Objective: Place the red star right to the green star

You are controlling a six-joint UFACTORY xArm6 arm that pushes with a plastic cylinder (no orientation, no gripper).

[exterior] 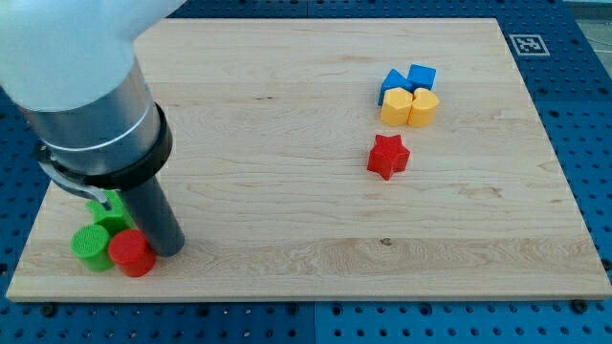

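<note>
Tip (170,250) mine, bare rod, no gripper, grasps nothing; touches red cylinder (131,253), green cylinder (93,245) beside. Green star (108,212) partly hidden behind rod. Red star (387,156) well apart, view's right, below blue-yellow cluster (409,96).

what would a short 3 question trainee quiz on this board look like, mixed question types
1. True or false: the red star touches the yellow blocks.
2. Which block lies nearest my tip? A) red cylinder B) blue cube C) red star
3. Fill in: the green star, partly hidden behind the rod, sits near the view's bottom ____ corner of the board.

Key
1. False: it lies apart, below them, with bare wood between.
2. A: the red cylinder sits just to the view's left of my tip, beside the green cylinder.
3. Left.
</note>
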